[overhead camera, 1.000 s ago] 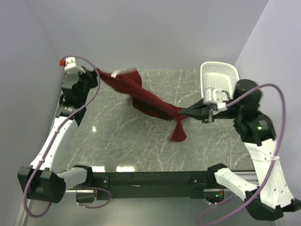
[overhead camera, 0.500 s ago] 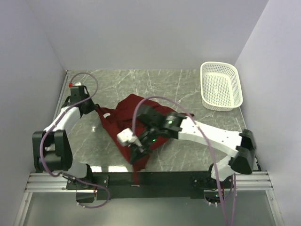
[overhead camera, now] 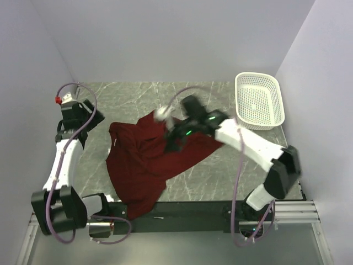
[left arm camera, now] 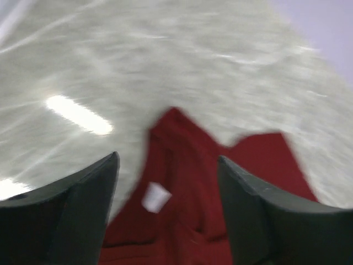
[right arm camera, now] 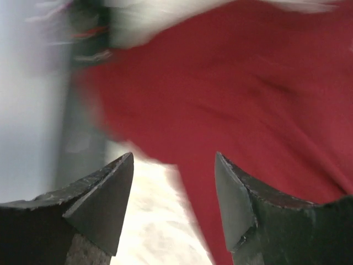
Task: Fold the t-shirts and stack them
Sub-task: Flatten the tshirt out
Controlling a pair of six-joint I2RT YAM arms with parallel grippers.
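The left claw (left arm camera: 168,157) and right claw (right arm camera: 174,154) have opened, dropping the maroon t-shirt (overhead camera: 146,165) crumpled onto the table (overhead camera: 220,176).

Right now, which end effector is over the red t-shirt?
The right end effector, above the maroon t-shirt; the left end effector is off beyond its left edge.

Left claw (left arm camera: 168,160) spread wide, its arm reaching up the left side; right claw (right arm camera: 174,157) likewise parted, its arm bent inward toward centre
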